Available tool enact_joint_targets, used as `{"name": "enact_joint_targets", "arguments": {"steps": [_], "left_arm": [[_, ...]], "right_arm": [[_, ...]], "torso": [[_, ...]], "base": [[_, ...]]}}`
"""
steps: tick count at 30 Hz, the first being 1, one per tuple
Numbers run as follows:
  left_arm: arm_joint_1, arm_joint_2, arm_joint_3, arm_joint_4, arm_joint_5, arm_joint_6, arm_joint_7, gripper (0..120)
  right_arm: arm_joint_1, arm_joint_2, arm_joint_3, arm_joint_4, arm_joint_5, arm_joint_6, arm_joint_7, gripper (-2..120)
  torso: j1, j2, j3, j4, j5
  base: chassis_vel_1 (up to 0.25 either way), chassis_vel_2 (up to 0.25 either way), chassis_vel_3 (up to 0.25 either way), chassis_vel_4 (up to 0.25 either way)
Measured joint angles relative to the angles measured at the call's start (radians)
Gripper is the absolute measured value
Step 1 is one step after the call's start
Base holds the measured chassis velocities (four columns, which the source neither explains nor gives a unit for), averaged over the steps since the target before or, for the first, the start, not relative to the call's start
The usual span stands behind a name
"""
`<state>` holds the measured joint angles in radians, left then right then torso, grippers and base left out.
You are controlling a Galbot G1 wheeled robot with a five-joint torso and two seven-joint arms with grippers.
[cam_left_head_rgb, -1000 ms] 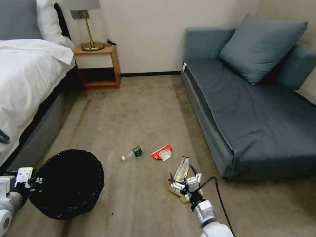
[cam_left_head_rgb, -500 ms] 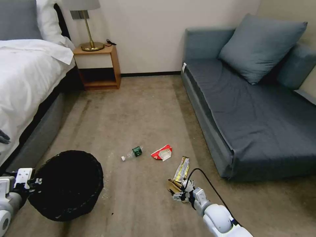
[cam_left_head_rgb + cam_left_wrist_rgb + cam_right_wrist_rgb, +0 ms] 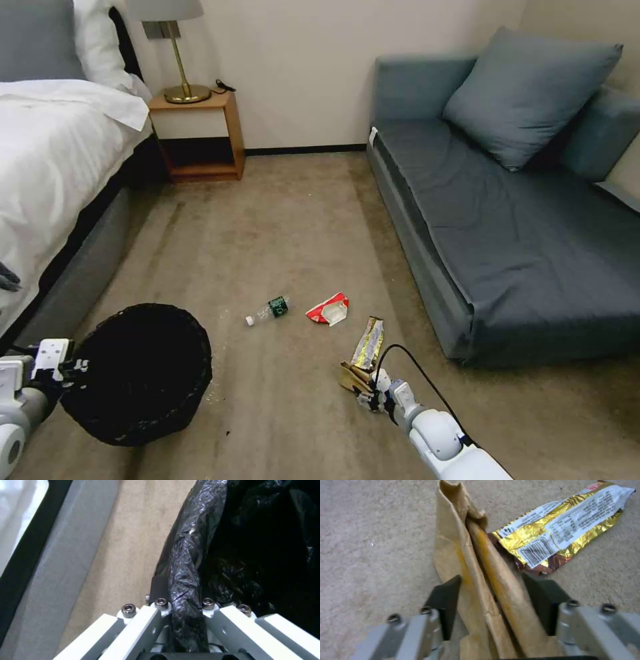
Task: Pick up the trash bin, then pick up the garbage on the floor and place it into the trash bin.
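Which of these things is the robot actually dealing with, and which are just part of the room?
Job:
trash bin, left gripper
brown paper, right gripper
foil wrapper
bottle
red packet

Room:
bed
sofa
lamp
nightstand

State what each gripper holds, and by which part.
Left gripper: the black trash bin, clamped at its black-bagged rim. Right gripper: nothing yet, its fingers closing around the crumpled brown paper.
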<state>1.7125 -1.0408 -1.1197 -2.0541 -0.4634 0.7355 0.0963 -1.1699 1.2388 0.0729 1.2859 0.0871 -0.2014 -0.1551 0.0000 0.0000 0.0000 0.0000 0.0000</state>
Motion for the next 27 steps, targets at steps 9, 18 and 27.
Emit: {"name": "enact_joint_targets", "arguments": {"steps": [9, 18, 27], "left_arm": [[-0.006, 0.001, 0.008, 0.0, 0.0, 0.0, 0.0, 3], [-0.006, 0.0, 0.008, 0.002, -0.002, 0.0, 0.001, 3], [0.008, -0.016, 0.005, -0.011, -0.002, 0.0, 0.003, 3]], "right_arm": [[-0.003, 0.002, 0.0, -0.007, -0.007, 0.014, 0.0, 17], [-0.075, -0.037, 0.015, 0.189, 0.05, 0.021, 0.001, 0], [0.008, -0.014, -0.153, 0.618, 0.382, -0.006, 0.106, 0]], "torso": [[0.0, 0.0, 0.0, 0.0, 0.0], [0.0, 0.0, 0.0, -0.0002, 0.0], [0.0, 0.0, 0.0, 0.0001, -0.0001]], "base": [[0.0, 0.0, 0.0, 0.0], [0.0, 0.0, 0.0, 0.0], [0.0, 0.0, 0.0, 0.0]]}}
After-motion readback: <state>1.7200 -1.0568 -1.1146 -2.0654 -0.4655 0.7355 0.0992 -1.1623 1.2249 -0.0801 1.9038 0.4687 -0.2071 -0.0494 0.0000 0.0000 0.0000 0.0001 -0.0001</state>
